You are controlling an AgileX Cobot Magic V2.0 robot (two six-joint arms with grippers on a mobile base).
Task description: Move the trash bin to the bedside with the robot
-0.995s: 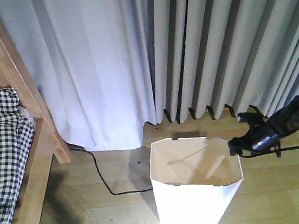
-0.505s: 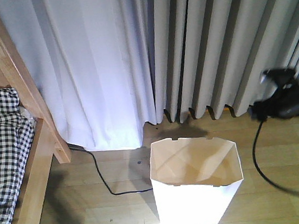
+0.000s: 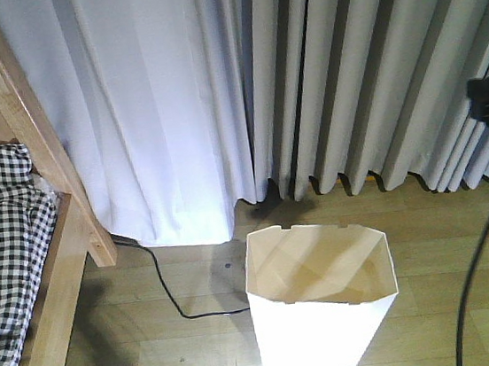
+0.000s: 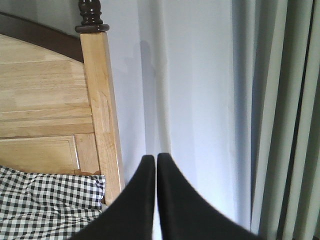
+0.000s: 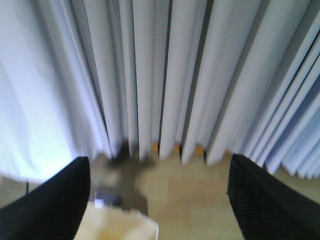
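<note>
Standing on the wood floor (image 3: 158,354), trash bin (image 3: 321,312) sits near the bed (image 3: 34,289), untouched. Right gripper (image 5: 159,197) spread wide above it; left gripper (image 4: 156,165) pressed closed, empty.

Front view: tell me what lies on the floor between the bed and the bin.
In the front view, a black cable runs across the wooden floor between the bed and the bin; nothing else lies there.

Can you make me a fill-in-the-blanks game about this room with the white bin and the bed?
1. The trash bin stands on the wooden ____.
2. The bedding on the bed has a black-and-white ____ pattern.
3. The left gripper has its fingers ____ together.
4. The right gripper is ____, holding nothing.

Missing words: floor; checked; shut; open
</note>
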